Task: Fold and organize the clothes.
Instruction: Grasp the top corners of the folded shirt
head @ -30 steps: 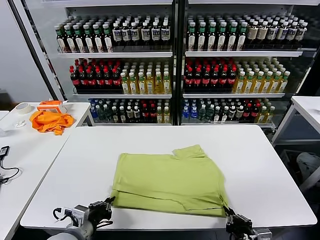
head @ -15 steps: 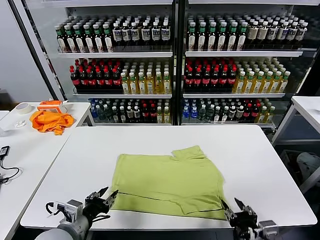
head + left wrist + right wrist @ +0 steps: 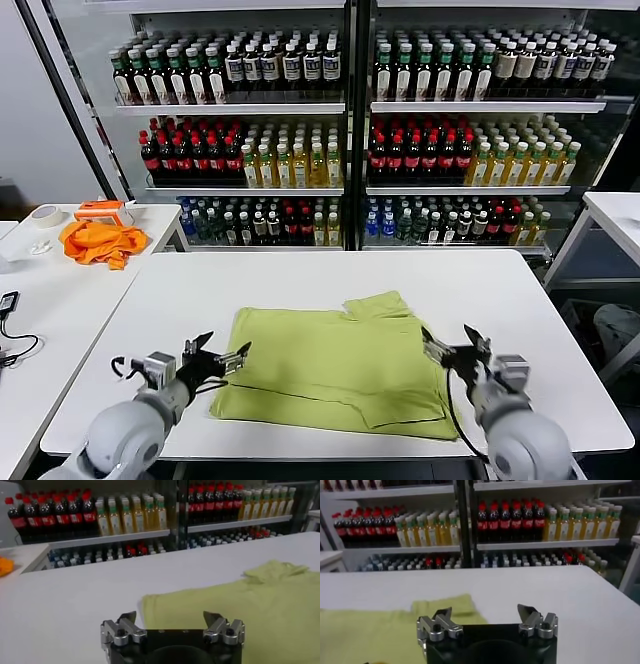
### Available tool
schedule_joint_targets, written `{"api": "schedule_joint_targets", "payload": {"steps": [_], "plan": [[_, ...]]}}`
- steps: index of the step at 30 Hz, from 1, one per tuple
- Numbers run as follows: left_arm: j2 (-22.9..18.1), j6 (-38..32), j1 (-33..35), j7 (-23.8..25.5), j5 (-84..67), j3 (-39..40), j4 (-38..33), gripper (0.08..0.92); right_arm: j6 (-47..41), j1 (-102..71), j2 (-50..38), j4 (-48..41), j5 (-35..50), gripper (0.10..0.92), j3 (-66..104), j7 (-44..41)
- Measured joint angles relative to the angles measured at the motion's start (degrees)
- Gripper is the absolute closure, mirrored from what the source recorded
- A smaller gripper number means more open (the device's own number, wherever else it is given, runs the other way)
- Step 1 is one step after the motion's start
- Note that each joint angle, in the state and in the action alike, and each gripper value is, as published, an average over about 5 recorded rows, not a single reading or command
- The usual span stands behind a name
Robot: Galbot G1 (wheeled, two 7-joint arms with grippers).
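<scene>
Both grippers have let go and risen since a second ago: the left gripper (image 3: 222, 358), which was pinched at the near left corner of the T-shirt (image 3: 335, 365) by the table's front edge, now hovers with its fingers spread wide just off the shirt's left edge, and the right gripper (image 3: 447, 350), then clamped at the near right corner, now stands over the shirt's right edge with its jaws equally wide and nothing between them. In the wrist views the left gripper (image 3: 172, 621) and the right gripper (image 3: 486, 615) each show two parted fingertips with bare air in the gap. The shirt has changed little in place; its near hem lies flatter and a touch wider than before. It is light yellow-green, folded into a rough rectangle with a fold line running across the near part, and one sleeve (or possibly a turned-back corner, the head view does not settle it) juts out at the far right. It rests on the middle of the white table (image 3: 520, 300), nearer the front edge than the back. To the robot's left a second white table (image 3: 55, 290) carries an orange garment (image 3: 100, 242) and a roll of tape (image 3: 46, 215). Behind, glass-fronted shelves (image 3: 345, 110) hold rows of bottled drinks with red, green, yellow and white caps.
</scene>
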Motion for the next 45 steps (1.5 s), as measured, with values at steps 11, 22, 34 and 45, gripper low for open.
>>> {"api": "schedule_joint_targets", "payload": {"steps": [11, 22, 34, 45], "plan": [[-2.09, -1.35, -12.55, 3.72, 0.65, 6.1, 14.62, 0.177, 0.49, 13.91, 7.41, -18.64, -4.72, 0.203, -5.59, -1.4], [-3.14, -2.61, -17.61, 8.31, 1.48, 8.21, 22.81, 0.177, 1.81, 19.73, 13.75, -31.62, -8.77, 0.203, -7.37, -2.37], [-4.4, -3.03, -19.39, 10.95, 1.51, 9.6, 25.93, 0.177, 2.69, 20.98, 15.55, -35.23, -9.96, 0.216, -7.98, -2.08], [-4.88, -3.51, -18.92, 11.85, 1.48, 9.23, 26.47, 0.397, 2.59, 20.58, 15.43, -34.61, -8.52, 0.5, -8.37, -0.97]]}}
